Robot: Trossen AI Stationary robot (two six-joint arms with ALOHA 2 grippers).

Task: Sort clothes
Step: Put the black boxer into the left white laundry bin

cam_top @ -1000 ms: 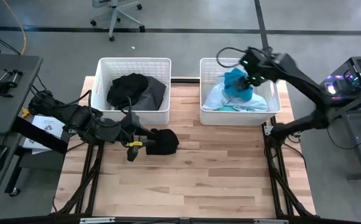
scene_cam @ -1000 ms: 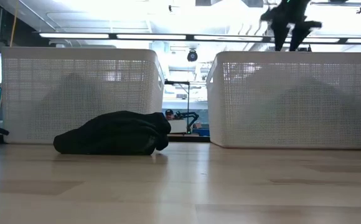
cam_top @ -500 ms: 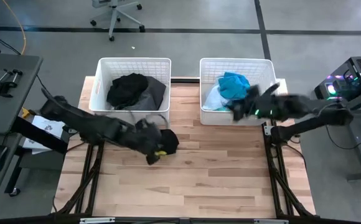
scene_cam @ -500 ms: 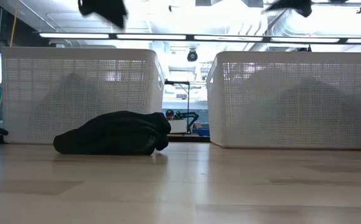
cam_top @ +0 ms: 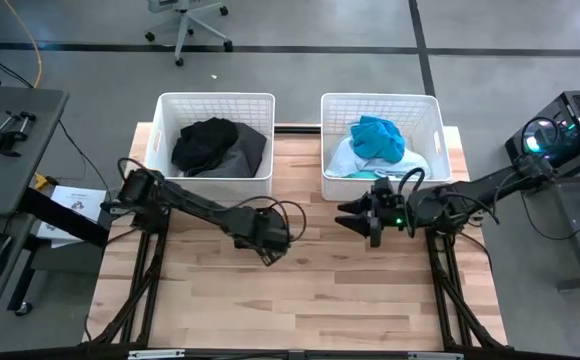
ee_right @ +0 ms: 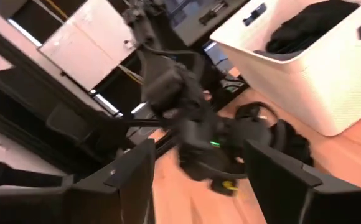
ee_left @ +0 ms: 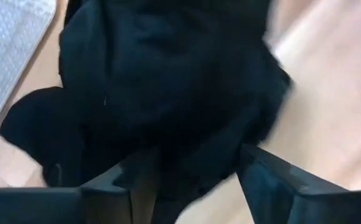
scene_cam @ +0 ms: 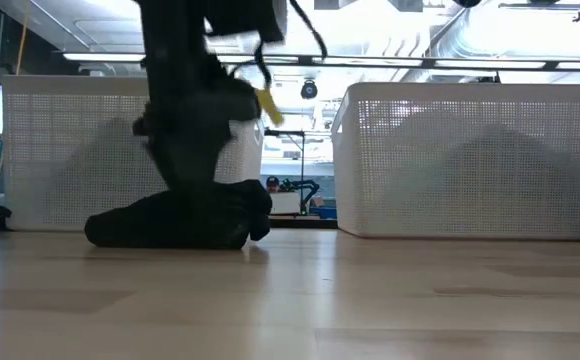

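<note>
A black garment [cam_top: 273, 224] lies bunched on the table in front of the left basket and also shows in the low view [scene_cam: 180, 220]. My left gripper [cam_top: 267, 243] is open right over it. In the left wrist view its fingers [ee_left: 134, 186] stand on either side of a bulge of the cloth [ee_left: 187, 93]. My right gripper [cam_top: 348, 215] is open and empty above the table in front of the right basket, pointing toward the table's left. The left basket [cam_top: 165, 160] holds black and grey clothes [cam_top: 215, 145]. The right basket [cam_top: 435, 165] holds turquoise [cam_top: 378, 135], pale blue and white clothes. My left gripper comes at the black garment from above, its open fingers standing on either side of the cloth's near part [ee_left: 193, 162]. I cannot tell whether they touch it. The garment lies on the table.
The two white slatted baskets stand side by side at the table's far edge. Bare wooden tabletop [cam_top: 310, 300] stretches along the near half. A desk with gear [cam_top: 10, 130] stands off the table's left side.
My left gripper has gone toward the table's right edge and come down over the black garment, which has stayed where it was. My right gripper has left the right basket and gone toward the near edge and up, in front of the basket. The turquoise garment stays in the basket.
</note>
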